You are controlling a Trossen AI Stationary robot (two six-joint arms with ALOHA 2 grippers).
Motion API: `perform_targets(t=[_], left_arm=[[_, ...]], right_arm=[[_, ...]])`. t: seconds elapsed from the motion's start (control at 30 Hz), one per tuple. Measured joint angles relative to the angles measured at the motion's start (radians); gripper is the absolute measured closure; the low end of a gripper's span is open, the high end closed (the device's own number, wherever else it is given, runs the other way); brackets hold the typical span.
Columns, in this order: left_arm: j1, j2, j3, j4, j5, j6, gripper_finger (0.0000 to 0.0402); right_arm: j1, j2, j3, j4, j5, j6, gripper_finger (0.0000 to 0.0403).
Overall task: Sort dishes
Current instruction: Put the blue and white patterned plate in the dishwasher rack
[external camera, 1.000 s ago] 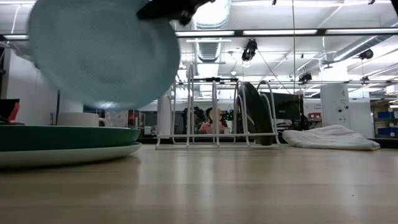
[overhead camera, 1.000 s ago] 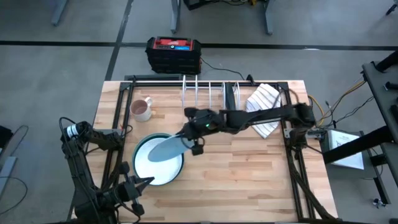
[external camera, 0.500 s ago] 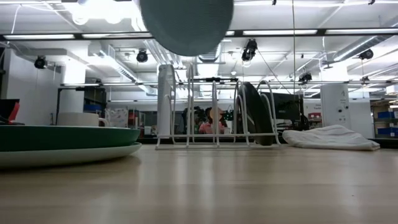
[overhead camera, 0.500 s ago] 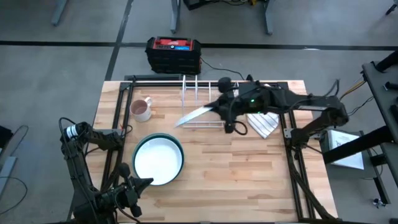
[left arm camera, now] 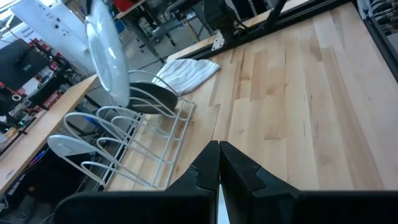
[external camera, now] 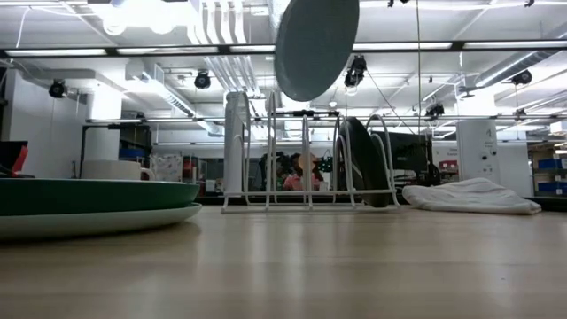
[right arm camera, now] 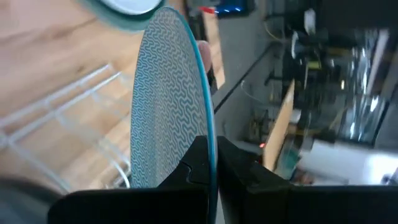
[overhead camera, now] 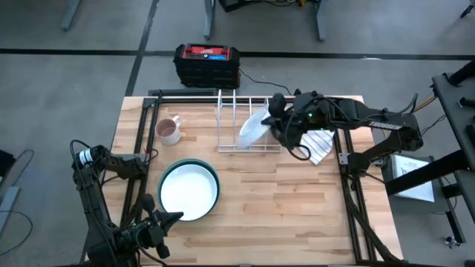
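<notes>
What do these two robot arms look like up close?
Both are dark, jointed arms. The right arm carries looped black cables and a small green light; the left arm has a white band near one joint. Each claw has two black fingers.

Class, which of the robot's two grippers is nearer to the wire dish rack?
Right. The right gripper holds a pale teal plate directly above the wire dish rack; the left gripper waits at the table's near-left edge, beyond the stacked dishes.
</notes>
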Motion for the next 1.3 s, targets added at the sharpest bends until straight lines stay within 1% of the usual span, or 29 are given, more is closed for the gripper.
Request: perform_targets(t=[0.07, 0.13, 0.33, 0.43, 0.67, 0.73, 0.87, 1.03, 1.17, 1.3], left_arm=[[0.0, 0.0, 0.0, 0.0, -0.003, 0.0, 0.0401], [0.0, 0.0, 0.0, 0.0, -0.004, 0.0, 0.0401], [0.0, 0.0, 0.0, 0.0, -0.004, 0.003, 0.0401], [0.0, 0.0, 0.0, 0.0, -0.011, 0.007, 0.0401], [0.0, 0.0, 0.0, 0.0, -0.013, 0.036, 0.0401], [0.0, -0.001, 0.0, 0.0, -0.016, 0.057, 0.0401], [0.0, -0.001, -0.001, 0.0, -0.059, 0.111, 0.0401], [0.0, -0.001, -0.001, 0.0, -0.063, 0.13, 0.0401], [0.0, -0.001, -0.001, 0.0, -0.063, 0.133, 0.0401], [0.0, -0.001, -0.001, 0.0, -0.063, 0.139, 0.0401]], right_arm=[[0.0, 0.0, 0.0, -0.008, 0.012, -0.047, 0.0403], [0.0, 0.0, 0.0, -0.006, 0.046, -0.079, 0.0403], [0.0, -0.002, 0.0, -0.066, 0.205, -0.24, 0.0403], [0.0, -0.002, 0.0, -0.092, 0.261, -0.275, 0.0403], [0.009, 0.005, -0.006, -0.182, 0.286, -0.328, 0.0403], [0.011, 0.017, -0.01, -0.18, 0.287, -0.339, 0.0403], [0.012, 0.043, -0.015, -0.181, 0.284, -0.402, 0.0403], [0.013, 0.088, -0.02, -0.181, 0.311, -0.498, 0.0403], [0.014, 0.137, -0.021, -0.179, 0.361, -0.506, 0.0403], [0.013, 0.165, -0.024, -0.178, 0.364, -0.529, 0.0403]])
